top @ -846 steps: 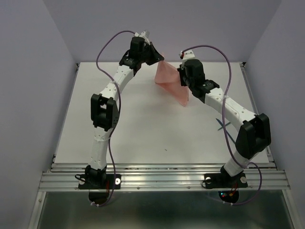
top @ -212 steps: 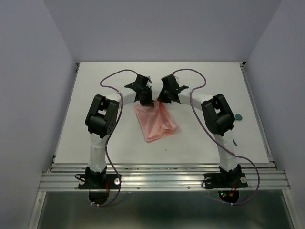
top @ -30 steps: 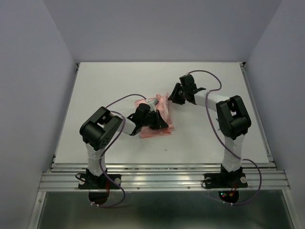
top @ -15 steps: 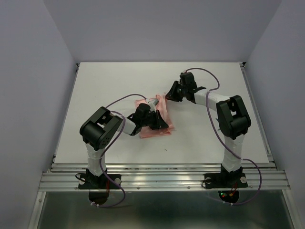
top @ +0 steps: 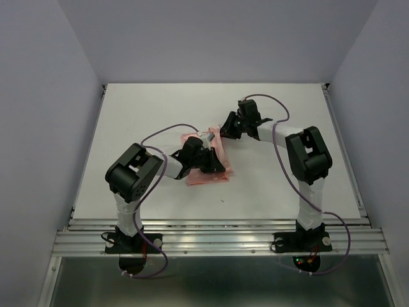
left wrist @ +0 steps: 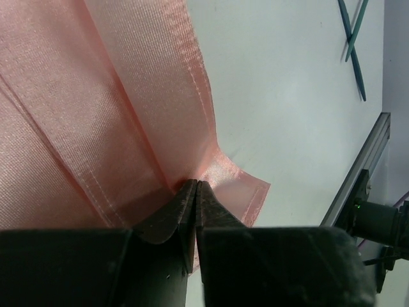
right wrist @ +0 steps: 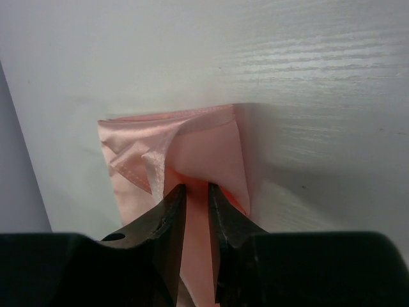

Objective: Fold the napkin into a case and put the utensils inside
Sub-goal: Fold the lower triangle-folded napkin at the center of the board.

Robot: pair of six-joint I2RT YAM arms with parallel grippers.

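The salmon-pink napkin (top: pixel 206 179) lies folded in layers in the middle of the table. My left gripper (top: pixel 217 167) lies low on it. In the left wrist view the left gripper (left wrist: pixel 195 187) is shut, pinching the napkin (left wrist: pixel 96 96) near its corner. My right gripper (top: pixel 225 130) is at the napkin's far end. In the right wrist view the right gripper (right wrist: pixel 193 190) has its jaws a narrow gap apart. Its tips are tucked at a raised fold of the napkin (right wrist: pixel 204 141), with cloth showing between them. Two thin teal utensils (left wrist: pixel 353 48) lie crossed on the table. They are hidden in the top view.
The white table (top: pixel 160 115) has a metal rail (left wrist: pixel 358 185) along its right side and a rail at the near edge. Purple cables loop from both arms above the table. Grey walls stand on three sides.
My right gripper has moved left, up to the napkin's far end. My left gripper has brought the napkin down onto the table, still shut.
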